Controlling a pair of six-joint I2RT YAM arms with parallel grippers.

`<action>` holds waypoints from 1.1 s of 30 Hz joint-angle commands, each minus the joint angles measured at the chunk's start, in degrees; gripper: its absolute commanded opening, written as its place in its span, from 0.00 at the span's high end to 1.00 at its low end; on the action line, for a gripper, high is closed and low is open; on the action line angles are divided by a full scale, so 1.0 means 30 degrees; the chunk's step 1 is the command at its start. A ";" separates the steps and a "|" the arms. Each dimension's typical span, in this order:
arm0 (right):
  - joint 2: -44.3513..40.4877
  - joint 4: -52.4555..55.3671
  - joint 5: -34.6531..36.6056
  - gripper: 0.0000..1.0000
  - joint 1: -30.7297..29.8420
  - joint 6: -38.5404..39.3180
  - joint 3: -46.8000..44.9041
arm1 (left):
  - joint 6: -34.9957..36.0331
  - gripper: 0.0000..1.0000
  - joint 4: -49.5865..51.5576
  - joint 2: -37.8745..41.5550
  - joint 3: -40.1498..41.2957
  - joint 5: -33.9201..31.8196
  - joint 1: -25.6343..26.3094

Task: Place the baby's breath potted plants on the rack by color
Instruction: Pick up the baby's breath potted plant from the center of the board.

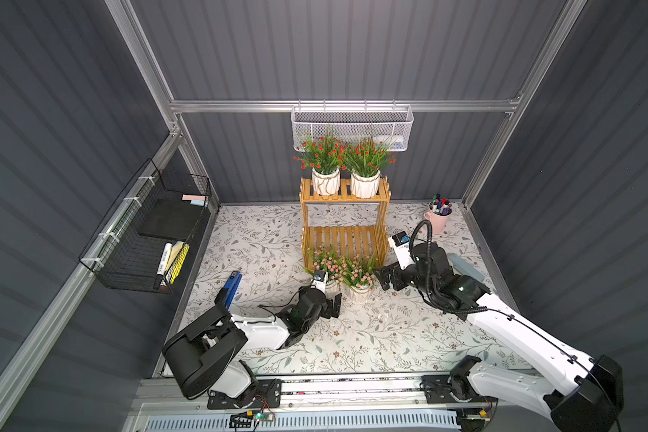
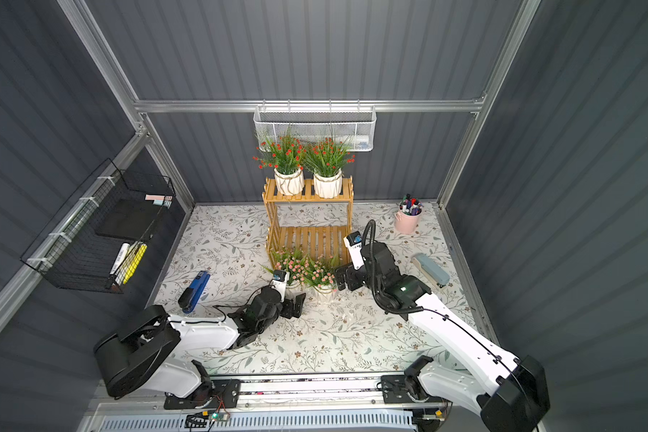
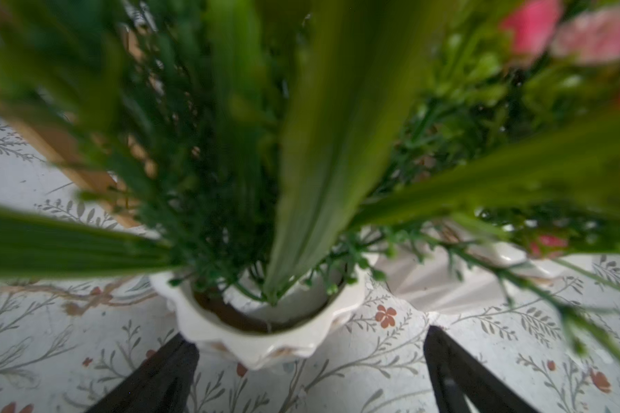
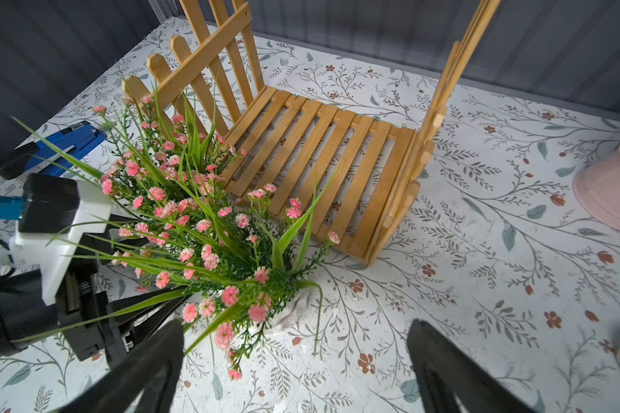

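Two baby's breath potted plants with red blossoms (image 1: 322,155) (image 1: 367,157) stand on the top tier of the rack (image 1: 345,239). Two pink ones (image 1: 328,262) (image 1: 360,276) stand on the table just in front of the bare lower tier (image 4: 312,157). My left gripper (image 3: 308,361) is open, and the left pink plant's white pot (image 3: 258,339) sits between its fingers, nearer one of them. My right gripper (image 4: 294,357) is open just beside the right pink plant (image 4: 208,229); nothing is between its fingers but a few hanging sprigs.
A blue stapler (image 1: 229,288) lies left of the plants and a pale grey-blue one (image 2: 431,269) lies at the right. A pink cup of pens (image 1: 438,217) stands at the back right. A white mesh basket (image 1: 352,127) hangs behind the rack, a black wire basket (image 1: 146,232) on the left wall.
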State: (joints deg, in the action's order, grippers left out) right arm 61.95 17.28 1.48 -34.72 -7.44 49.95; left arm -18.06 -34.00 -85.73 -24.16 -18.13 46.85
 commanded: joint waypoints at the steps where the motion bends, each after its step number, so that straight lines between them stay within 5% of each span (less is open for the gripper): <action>1: -0.0232 0.0035 -0.0003 0.01 -0.0092 0.0179 0.0410 | 0.0423 0.01 -0.1028 -0.0763 -0.0572 -0.0417 -0.0315; 33: -0.0169 0.0483 -0.0206 0.01 -0.0090 0.0489 0.0404 | 0.1115 0.04 -0.1648 -0.4507 -0.3202 0.1658 -0.3078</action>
State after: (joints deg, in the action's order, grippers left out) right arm 61.56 18.09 1.26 -34.72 -6.13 49.98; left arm -15.11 -39.42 -98.85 -33.76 -14.41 38.02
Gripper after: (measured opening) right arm 0.990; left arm 0.977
